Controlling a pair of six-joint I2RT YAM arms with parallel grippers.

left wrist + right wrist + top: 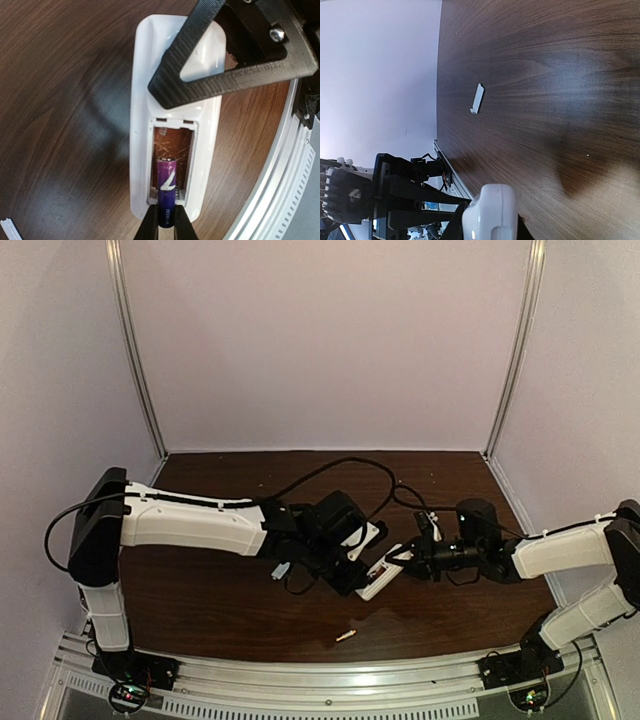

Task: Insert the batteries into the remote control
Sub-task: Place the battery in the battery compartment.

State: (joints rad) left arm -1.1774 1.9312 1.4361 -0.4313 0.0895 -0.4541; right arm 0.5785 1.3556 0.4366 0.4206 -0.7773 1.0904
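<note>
Left gripper clamps purple battery in remote recess, frame bottom centre; right gripper grasps remote.

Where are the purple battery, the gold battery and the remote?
purple battery (167, 182): left wrist view, middle of its label.
gold battery (346, 635): top view, middle of its body.
remote (141, 105): left wrist view, white back beside the recess.

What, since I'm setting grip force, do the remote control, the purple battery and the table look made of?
Remote control: white moulded plastic, smooth, slightly glossy, judging by soft highlights and rounded edges. Purple battery: probably a metal cell in a shiny printed wrap; the cap glints. Table: dark wood grain, semi-matt; solid wood or laminate cannot be told.
</note>
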